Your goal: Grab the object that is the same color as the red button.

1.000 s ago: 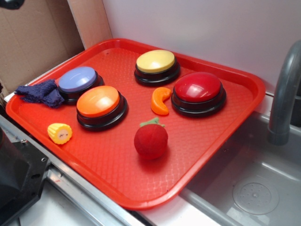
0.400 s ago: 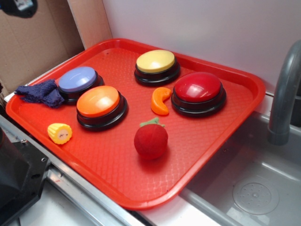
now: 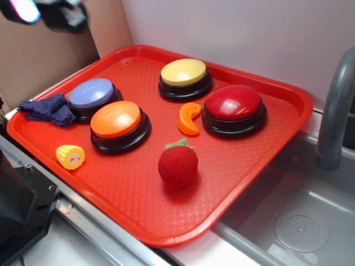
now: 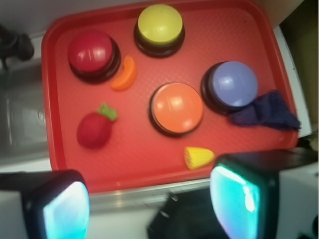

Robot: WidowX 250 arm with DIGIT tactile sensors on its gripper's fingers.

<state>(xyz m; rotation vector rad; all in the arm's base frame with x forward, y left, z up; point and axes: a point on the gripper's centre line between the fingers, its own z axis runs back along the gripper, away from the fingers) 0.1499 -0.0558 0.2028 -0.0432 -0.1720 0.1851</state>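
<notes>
The red fuzzy toy fruit (image 3: 178, 164) with a green leafy top sits on the red tray (image 3: 166, 221), in front of the glossy red button (image 3: 233, 104). In the wrist view the fruit (image 4: 94, 129) lies at the left and the red button (image 4: 91, 52) at the upper left. My gripper (image 3: 47, 11) is high at the top left corner of the exterior view, blurred, far from the fruit. In the wrist view the gripper (image 4: 149, 209) is open and empty, its two fingers wide apart over the tray's near edge.
On the tray stand an orange button (image 3: 117, 121), a yellow button (image 3: 183, 73) and a blue button (image 3: 91, 93). An orange crescent toy (image 3: 189, 118), a yellow corn toy (image 3: 70, 156) and a dark blue cloth (image 3: 47, 109) lie there too. A sink and a grey faucet (image 3: 335, 116) are at the right.
My gripper has come further into the exterior view at the top left corner, moving right. Nothing on the tray has moved.
</notes>
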